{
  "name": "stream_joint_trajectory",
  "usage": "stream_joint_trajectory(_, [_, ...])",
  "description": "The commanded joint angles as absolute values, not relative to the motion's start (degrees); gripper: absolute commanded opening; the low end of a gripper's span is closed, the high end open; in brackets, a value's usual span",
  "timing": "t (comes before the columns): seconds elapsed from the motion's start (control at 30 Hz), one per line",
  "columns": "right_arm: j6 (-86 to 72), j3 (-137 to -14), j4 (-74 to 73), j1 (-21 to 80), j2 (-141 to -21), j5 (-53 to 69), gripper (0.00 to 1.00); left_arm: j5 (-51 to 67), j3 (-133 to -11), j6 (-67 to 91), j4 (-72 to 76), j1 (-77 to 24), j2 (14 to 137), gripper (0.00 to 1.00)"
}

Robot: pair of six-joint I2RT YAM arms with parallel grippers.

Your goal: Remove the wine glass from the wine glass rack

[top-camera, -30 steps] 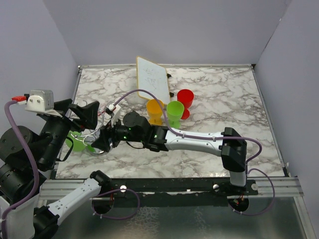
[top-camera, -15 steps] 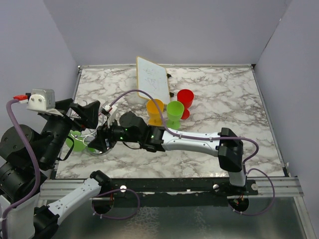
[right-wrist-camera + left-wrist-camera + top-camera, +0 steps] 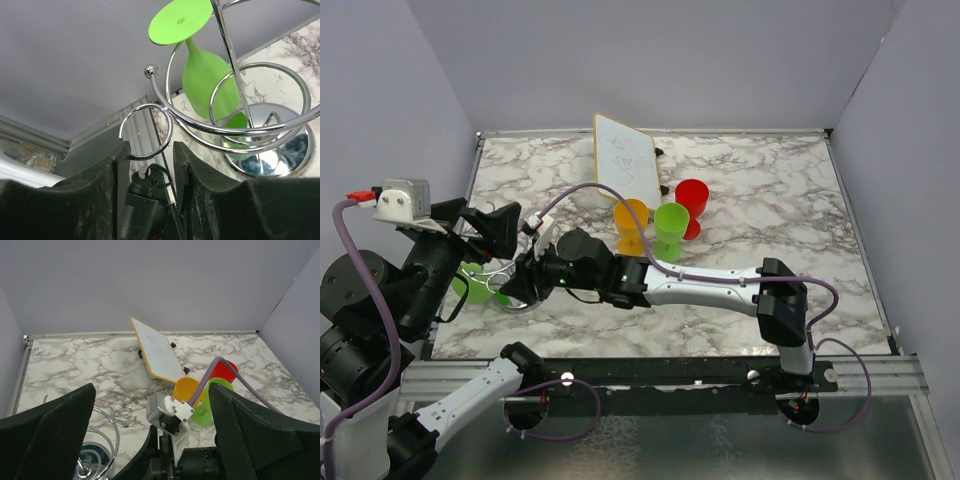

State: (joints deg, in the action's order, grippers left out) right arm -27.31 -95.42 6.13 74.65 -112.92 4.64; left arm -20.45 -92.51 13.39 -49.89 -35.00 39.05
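Edging closer to the wine glass rack (image 3: 272,162), the right tool (image 3: 149,150) stands open about one wire loop.

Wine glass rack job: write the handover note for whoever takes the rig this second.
Left gripper: open, empty, raised beside the rack.
Right gripper: fingers narrowly apart at a wire loop of the wine glass rack, gripping nothing.
Green wine glass: hangs upside down on the rack, at the table's left.
Done: approach only.
Left: grip the glass, slide it off the arm, set it down.
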Motion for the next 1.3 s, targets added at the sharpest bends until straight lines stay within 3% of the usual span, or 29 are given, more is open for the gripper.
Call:
stream_joint_trajectory(0.0, [-24.33, -94.72, 4.39, 75.00, -110.86, -1.04, 0.39, -21.28, -93.24, 13.88, -50.27, -35.15, 38.75, 0.98])
stream_joint_trajectory(0.6, [-15.99, -92.19, 2.74, 74.59, -106.70, -8.38, 0.40, -20.83, -93.23, 14.67, -50.23, -35.16, 39.42, 0.98])
stream_joint_trajectory(1.27, [-12.90, -87.19, 3.42, 70.48, -102.64, -7.15, 0.43, -20.22, -93.43, 15.18, -50.25, -35.16, 39.75, 0.98])
